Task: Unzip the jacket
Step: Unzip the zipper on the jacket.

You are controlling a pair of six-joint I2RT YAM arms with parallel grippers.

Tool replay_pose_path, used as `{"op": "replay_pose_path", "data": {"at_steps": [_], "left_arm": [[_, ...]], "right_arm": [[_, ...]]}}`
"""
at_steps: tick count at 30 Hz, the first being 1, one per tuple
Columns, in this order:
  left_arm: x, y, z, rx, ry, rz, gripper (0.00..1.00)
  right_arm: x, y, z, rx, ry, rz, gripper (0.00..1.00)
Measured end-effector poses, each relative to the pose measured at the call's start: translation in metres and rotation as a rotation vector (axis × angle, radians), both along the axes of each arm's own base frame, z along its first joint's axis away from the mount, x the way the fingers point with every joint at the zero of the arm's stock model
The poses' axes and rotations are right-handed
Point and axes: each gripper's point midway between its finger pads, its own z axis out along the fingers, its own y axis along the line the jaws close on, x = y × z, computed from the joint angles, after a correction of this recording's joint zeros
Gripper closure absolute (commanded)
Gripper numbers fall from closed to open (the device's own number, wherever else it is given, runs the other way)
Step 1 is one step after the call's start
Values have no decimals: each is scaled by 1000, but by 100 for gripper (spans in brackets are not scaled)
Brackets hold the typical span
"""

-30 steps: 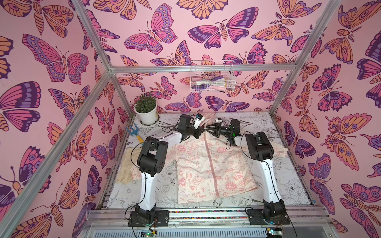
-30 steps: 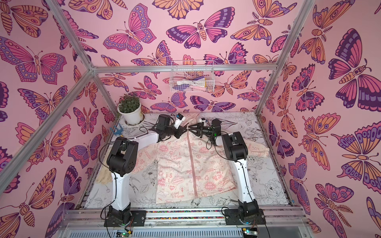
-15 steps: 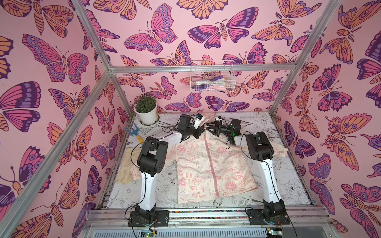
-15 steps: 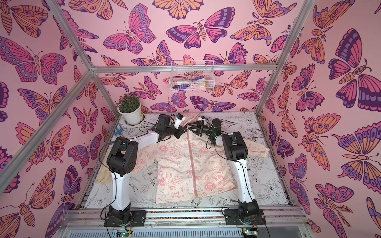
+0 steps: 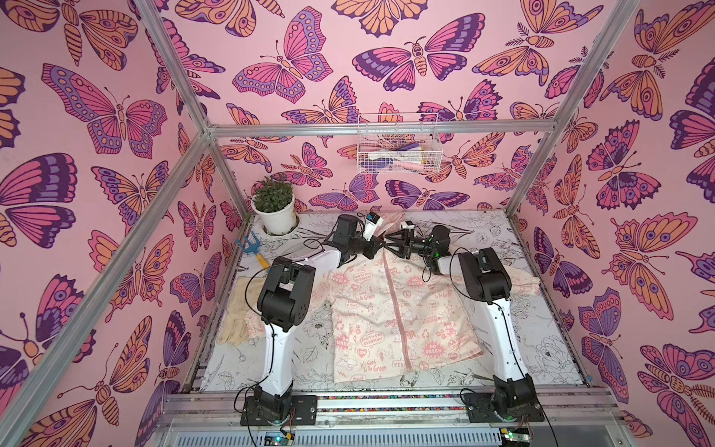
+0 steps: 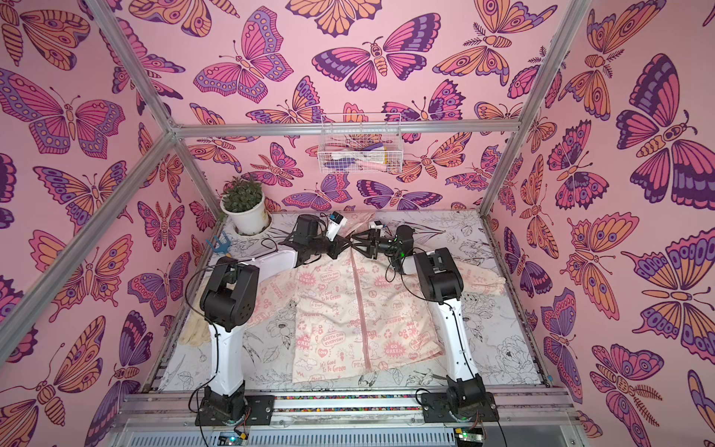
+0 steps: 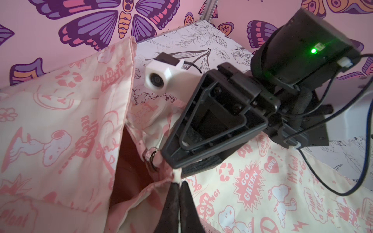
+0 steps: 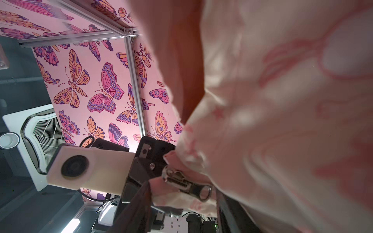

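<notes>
Far left: a cream glove [image 5: 234, 317] lies at the edge of the desk [image 5: 541, 348]. Behind it I see a small blue-headed rake [image 5: 253, 249], and a potted plant [image 5: 275, 211] stands in the back corner. My left arm reaches in over the collar. The left gripper [image 7: 178, 192] is closed tight, its two black fingertips [image 7: 171, 201] pressed together on a fold of the collar edge, just beside the top of the zipper. The jacket [image 5: 367, 321] lies flat at the middle of the desk, front up, hood toward the back wall, sleeves spread to either side. The pink zipper [image 5: 396, 309] is closed down to the hem in both top views. At the neck the hood gapes a little and shows dark pink lining. From the right wrist view, the metal zipper slider [image 8: 185, 181] sits at the collar between the jaws of the right gripper [image 8: 183, 205]. The jaws stand partly apart. I cannot tell whether either one touches the pull. The two grippers meet nearly tip to tip. On the back wall, a white wire basket [image 5: 396, 149] hangs above them.
</notes>
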Motion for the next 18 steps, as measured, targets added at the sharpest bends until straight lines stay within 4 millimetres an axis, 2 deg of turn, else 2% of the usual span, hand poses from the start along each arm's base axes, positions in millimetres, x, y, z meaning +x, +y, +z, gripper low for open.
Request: {"op": "replay_pose_path", "data": {"at_steps": [10,18], "left_arm": [[-2,0,-2,-11,22,1,100],[-1,-1,1,-20,10,1,100]], "right_arm": [[-2,0,-3,-13,-36,9,49],[2,1,8,5,-41,3,55]]}}
